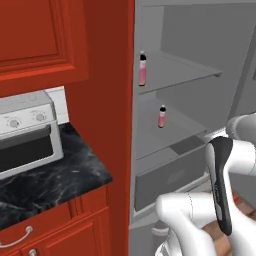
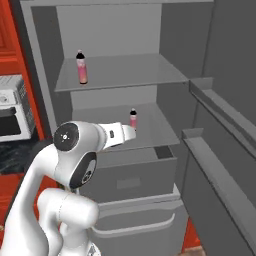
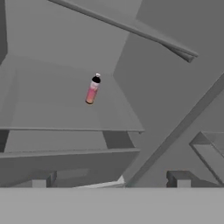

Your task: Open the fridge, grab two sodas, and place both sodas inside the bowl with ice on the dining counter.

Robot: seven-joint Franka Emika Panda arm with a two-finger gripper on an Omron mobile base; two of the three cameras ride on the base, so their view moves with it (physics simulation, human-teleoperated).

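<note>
Two sodas, upper [image 2: 81, 67] and lower [image 2: 133, 119], stand mid-frame on shelves of the opened fridge [image 2: 125, 75]; hand spread wide, empty, aimed at the lower one.

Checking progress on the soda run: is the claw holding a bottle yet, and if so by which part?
Nothing is held. Both sodas stand on the open fridge's shelves, the upper soda and the lower soda, apart from the open claw.

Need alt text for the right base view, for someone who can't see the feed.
The fridge stands open, one soda upright on its upper shelf and a smaller soda on the shelf below, above a closed bottom drawer. The white arm rises at lower left, reaching toward the lower soda.
</note>
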